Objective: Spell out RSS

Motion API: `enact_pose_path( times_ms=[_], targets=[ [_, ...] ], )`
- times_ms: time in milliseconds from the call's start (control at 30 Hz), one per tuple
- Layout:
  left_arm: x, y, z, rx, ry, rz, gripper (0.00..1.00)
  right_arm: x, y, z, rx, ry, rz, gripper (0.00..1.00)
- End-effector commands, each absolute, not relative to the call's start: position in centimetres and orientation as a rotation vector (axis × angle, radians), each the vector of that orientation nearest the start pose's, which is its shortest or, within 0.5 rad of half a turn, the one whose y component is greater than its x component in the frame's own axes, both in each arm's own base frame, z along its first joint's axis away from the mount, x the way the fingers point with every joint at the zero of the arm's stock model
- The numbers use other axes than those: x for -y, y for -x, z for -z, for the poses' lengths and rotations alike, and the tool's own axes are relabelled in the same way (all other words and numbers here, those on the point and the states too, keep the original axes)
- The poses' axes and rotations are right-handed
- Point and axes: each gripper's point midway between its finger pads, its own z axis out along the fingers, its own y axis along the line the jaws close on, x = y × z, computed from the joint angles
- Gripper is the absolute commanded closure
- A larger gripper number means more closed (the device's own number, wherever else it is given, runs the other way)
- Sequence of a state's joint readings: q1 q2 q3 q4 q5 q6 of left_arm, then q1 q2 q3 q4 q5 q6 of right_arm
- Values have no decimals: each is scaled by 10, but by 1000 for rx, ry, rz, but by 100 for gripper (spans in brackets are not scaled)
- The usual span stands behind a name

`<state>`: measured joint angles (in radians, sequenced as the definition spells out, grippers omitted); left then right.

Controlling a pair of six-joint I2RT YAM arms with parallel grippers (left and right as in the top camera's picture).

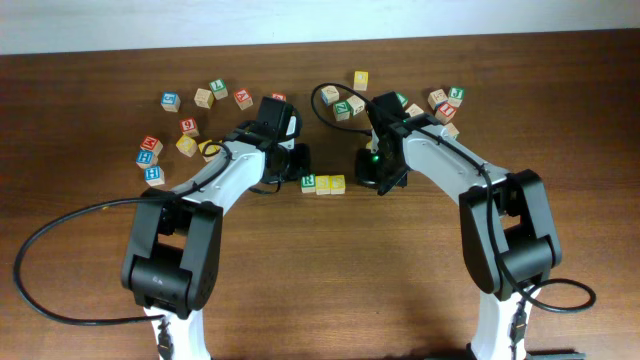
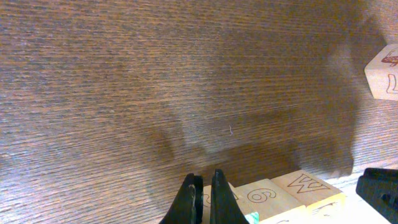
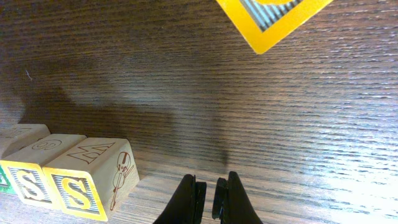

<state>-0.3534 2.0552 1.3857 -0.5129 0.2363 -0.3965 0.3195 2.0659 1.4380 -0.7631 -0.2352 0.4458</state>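
Three cubes stand in a row on the table: the pale green R cube (image 1: pixel 308 183), then two yellow S cubes (image 1: pixel 323 184) (image 1: pixel 337 184). In the right wrist view the S cubes (image 3: pixel 78 186) (image 3: pixel 28 182) show at lower left, touching side by side. In the left wrist view the row's engraved top faces (image 2: pixel 270 196) show beside the jaws. My left gripper (image 1: pixel 298 168) (image 2: pixel 204 186) is shut and empty, just behind the row's left end. My right gripper (image 1: pixel 372 180) (image 3: pixel 210 190) is shut and empty, a short way right of the row.
Several loose letter cubes lie scattered at back left (image 1: pixel 170 101) and back right (image 1: pixel 446 98). A yellow-bordered cube (image 3: pixel 273 15) lies beyond my right gripper. A red-lettered cube (image 2: pixel 384 74) sits at the left wrist view's right edge. A black cable (image 1: pixel 60 225) loops at left.
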Motion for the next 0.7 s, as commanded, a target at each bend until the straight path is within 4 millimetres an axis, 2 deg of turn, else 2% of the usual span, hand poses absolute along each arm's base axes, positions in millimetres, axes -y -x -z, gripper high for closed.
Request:
enact_pose_path(
  times_ms=[0,267,667],
  targets=[
    [204,-419,-14,-2836,-53,545,100,-172,-394,-16,-3011,-159,-425,96],
    [207,-426,-17,-2797,-98,551,100,-172,-394,-16,-3012,-159,-426,96],
    [204,-413,-12,-2855,-91,544,100,-172,-394,-16,-3012,-159,-426,96]
  ],
)
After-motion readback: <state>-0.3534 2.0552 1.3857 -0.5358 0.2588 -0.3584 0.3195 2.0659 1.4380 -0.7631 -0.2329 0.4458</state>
